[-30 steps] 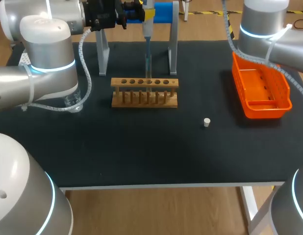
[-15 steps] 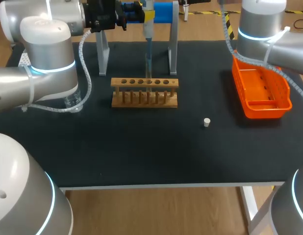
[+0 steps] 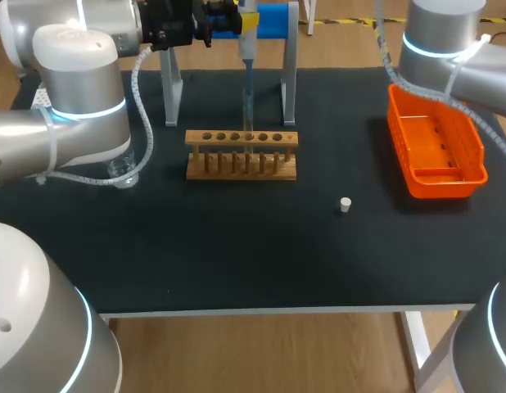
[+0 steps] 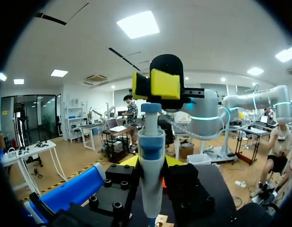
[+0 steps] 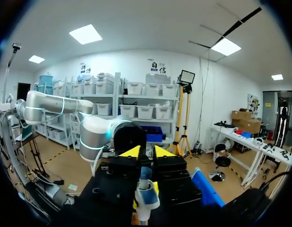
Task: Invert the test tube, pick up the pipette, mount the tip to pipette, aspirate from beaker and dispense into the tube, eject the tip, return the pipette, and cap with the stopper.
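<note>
1. The pipette [image 3: 246, 37] stands upright at the far middle of the table [image 3: 237, 262], just in front of the stand [image 3: 290, 74] with its grey posts and blue bar.
2. Its slim tip [image 3: 247, 106] runs down to the wooden rack [image 3: 241, 164] and meets it at one of the middle holes. What sits in that hole is too small for us to tell.
3. Our left gripper [image 4: 150, 161] is clamped on the pipette. In the left wrist view the pipette's body sits between the two yellow tips, touched from both sides.
4. Our right gripper [image 4: 158, 84] is over the pipette's top, opening, its yellow tips slightly apart. It sits just above the plunger [image 4: 150, 108], and we cannot tell whether it touches it.
5. The glass beaker [image 3: 122, 170] stands left of the rack, partly hidden behind our left arm [image 3: 65, 123].
6. The white stopper [image 3: 345, 205] lies alone on the table, nearer to us and to the right of the rack, well apart from both grippers.
7. The orange basket [image 3: 437, 155] sits at the right side of the table, beside our right arm [image 3: 449, 49].
</note>
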### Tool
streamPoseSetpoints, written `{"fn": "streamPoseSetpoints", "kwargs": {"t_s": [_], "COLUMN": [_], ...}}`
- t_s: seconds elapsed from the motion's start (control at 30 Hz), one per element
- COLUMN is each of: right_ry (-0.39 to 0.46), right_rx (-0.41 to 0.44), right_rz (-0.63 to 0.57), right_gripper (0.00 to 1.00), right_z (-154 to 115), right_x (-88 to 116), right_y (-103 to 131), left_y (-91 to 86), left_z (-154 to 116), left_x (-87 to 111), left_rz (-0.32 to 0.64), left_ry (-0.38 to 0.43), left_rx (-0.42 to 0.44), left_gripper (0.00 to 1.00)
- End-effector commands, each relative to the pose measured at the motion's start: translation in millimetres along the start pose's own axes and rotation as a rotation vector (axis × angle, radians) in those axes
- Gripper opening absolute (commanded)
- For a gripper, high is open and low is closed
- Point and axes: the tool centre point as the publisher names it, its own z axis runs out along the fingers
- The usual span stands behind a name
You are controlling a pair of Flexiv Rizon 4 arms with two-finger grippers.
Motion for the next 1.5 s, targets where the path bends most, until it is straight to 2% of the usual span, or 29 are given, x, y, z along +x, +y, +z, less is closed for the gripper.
{"fn": "streamPoseSetpoints", "kwargs": {"t_s": [0.03, 0.3, 0.4, 0.63, 0.77, 0.97, 1.33, 1.5], "right_ry": [-0.006, -0.013, -0.025, -0.025, -0.008, 0.030, 0.086, 0.114], "right_rx": [0.008, 0.019, 0.034, 0.068, 0.090, 0.087, 0.088, 0.084], "right_rz": [-0.007, 0.006, -0.005, -0.006, -0.015, -0.050, -0.111, -0.071], "right_gripper": [1.00, 1.00, 1.00, 1.00, 1.00, 1.00, 1.00, 1.00], "right_z": [-17.4, -54.7, -71.6, -92.1, -90.2, -83.4, -60.6, -48.8], "right_x": [9.4, 10.2, 13.0, 17.8, 24.1, 30.8, 27.9, 23.0], "right_y": [3.6, -18.0, -32.6, -87.4, -126.3, -167.9, -218.8, -238.2], "left_y": [-0.4, -0.4, -0.4, -0.4, -0.4, -0.4, -0.4, -0.4], "left_z": [0.2, 0.2, 0.2, 0.2, 0.2, 0.2, 0.2, 0.2], "left_x": [0.4, 0.4, 0.4, 0.4, 0.4, 0.4, 0.4, 0.4], "left_rz": [-0.001, -0.001, -0.001, -0.001, -0.001, -0.001, -0.001, -0.001], "left_ry": [-0.002, -0.002, -0.002, -0.002, -0.002, -0.002, -0.002, -0.002], "left_rx": [0.000, 0.000, 0.000, 0.000, 0.000, 0.000, 0.000, 0.000], "left_gripper": [0.00, 0.00, 0.00, 0.00, 0.00, 0.00, 0.00, 0.00]}}
